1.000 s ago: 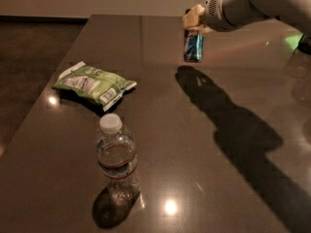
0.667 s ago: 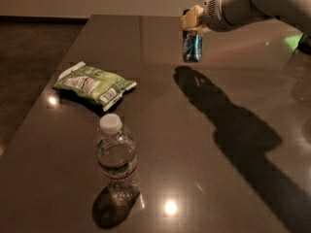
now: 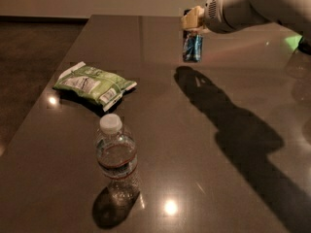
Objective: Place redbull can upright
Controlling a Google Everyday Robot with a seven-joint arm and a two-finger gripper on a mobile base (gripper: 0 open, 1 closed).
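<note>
Nearest on the dark, glossy bench point(image 3: 160, 130) stands a bottle point(image 3: 116, 157), upright with its white cap on. Beyond it, toward the left edge, lies a green bag point(image 3: 95, 84), flat on its side. Both are well apart from the work.

Farther back, right of centre, the can point(image 3: 192, 48) hangs from the pincer point(image 3: 192, 24), which grasps it by its upper end. The can's long axis looks close to vertical. Its lower end seems to be clear of the bench, since the shadow below starts a little apart from it, though the gap is hard to judge. The arm point(image 3: 243, 6) reaches in from the upper right and throws a long shadow across the surface.

The step in hand appears to be the set-down. To do it well, lower the can straight down with no sideways drift and hold its axis vertical, so the whole base rim meets the bench at once. Let go only when the base sits flat. A slim can on a slick top tips easily, so ease the jaws apart gently and evenly. Then lift straight up, so that neither finger drags the rim. The spot below looks bare, so nothing needs moving first.
</note>
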